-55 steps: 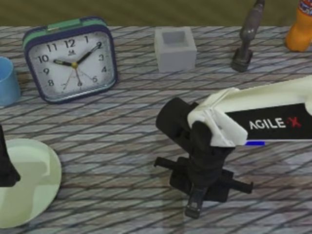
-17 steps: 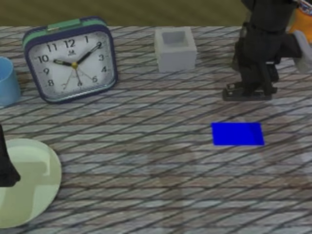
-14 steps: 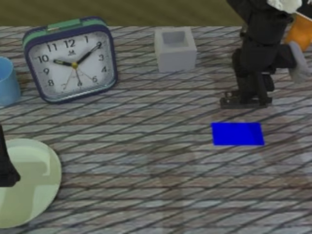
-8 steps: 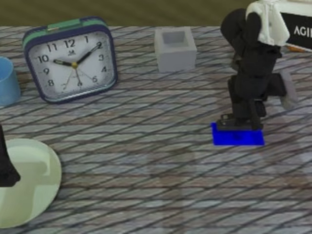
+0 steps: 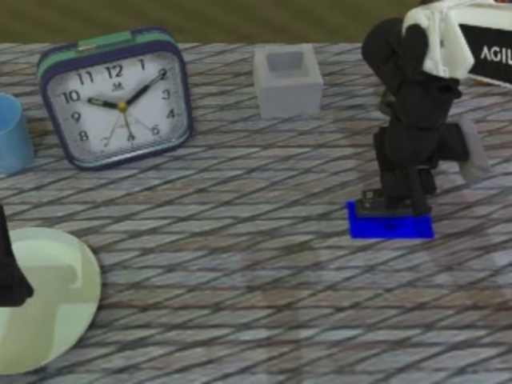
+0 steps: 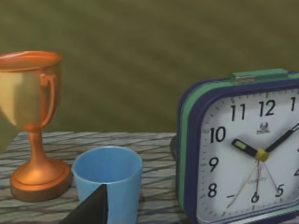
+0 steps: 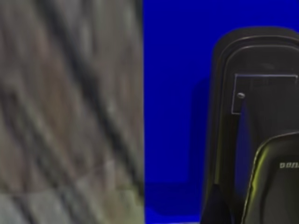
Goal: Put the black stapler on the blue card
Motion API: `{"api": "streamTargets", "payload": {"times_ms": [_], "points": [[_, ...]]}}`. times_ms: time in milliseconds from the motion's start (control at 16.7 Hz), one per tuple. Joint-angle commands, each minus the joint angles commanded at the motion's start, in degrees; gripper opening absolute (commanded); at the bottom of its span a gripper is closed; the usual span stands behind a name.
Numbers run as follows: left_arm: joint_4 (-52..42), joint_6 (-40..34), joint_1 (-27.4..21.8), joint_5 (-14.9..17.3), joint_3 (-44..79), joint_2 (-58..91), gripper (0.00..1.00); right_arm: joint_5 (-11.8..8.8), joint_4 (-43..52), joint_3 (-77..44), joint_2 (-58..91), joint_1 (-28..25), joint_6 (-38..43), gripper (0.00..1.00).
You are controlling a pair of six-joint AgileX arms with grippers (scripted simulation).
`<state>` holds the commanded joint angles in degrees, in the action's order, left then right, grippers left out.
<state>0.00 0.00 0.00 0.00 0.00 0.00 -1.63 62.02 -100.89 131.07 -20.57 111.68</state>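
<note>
One black stapler [image 5: 394, 206] rests on far edge of blue card [image 5: 390, 225], right claw [image 5: 398, 196] clamped on it from above. Placement seems nearly done; release and retreat remain. Left claw [image 5: 10, 280] parked beside pale plate [image 5: 56, 320], grip unclear.

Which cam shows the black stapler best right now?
Right wrist view: the black stapler fills it close up, over the blue card. The top view shows it small, mostly under the right tool. Left wrist view: absent.
</note>
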Motion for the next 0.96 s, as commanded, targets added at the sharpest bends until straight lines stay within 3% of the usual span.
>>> {"api": "streamTargets", "payload": {"times_ms": [600, 960], "points": [[0.0, 0.0, 0.0, 0.0, 0.0, 0.0, 1.00, 0.0, 0.0, 0.0, 0.0, 0.0, 0.0, 0.98], [0.0, 0.0, 0.0, 0.0, 0.0, 0.0, 1.00, 0.0, 0.0, 0.0, 0.0, 0.0, 0.0, 1.00]]}}
